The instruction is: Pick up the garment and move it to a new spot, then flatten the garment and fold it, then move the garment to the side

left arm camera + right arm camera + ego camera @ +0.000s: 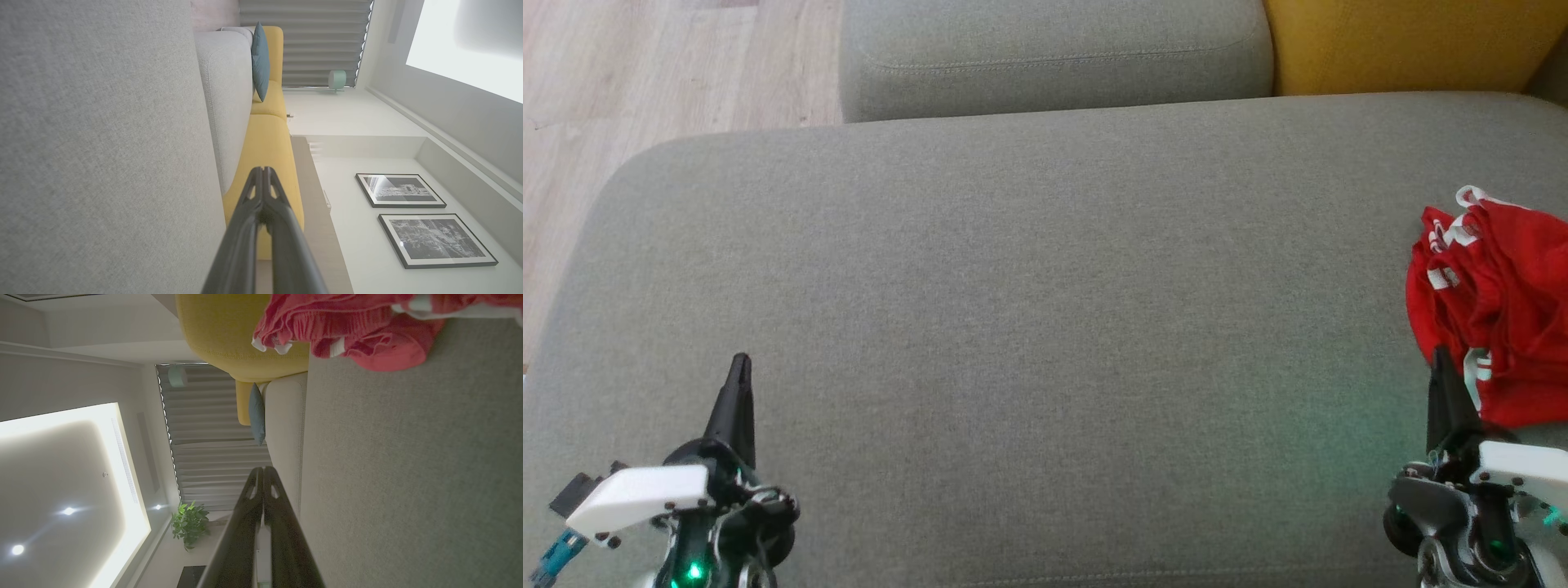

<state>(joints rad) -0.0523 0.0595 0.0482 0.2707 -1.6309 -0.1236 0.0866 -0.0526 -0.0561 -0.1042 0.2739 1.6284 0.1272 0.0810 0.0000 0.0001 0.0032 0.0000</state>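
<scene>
The garment point(1499, 302) lies bunched at the right end of the sofa seat point(1045, 286), beside the closed, empty right hand point(1439, 355); the left hand point(740, 363) is closed too.

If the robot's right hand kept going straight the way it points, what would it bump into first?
Probably the red garment: the right hand, shut, has its tip at the garment's near edge. The wrist view puts it slightly aside, so the hand may only brush past.

The grey sofa seat point(1013, 269) carries the crumpled red garment point(1503, 302) at its right edge
</scene>
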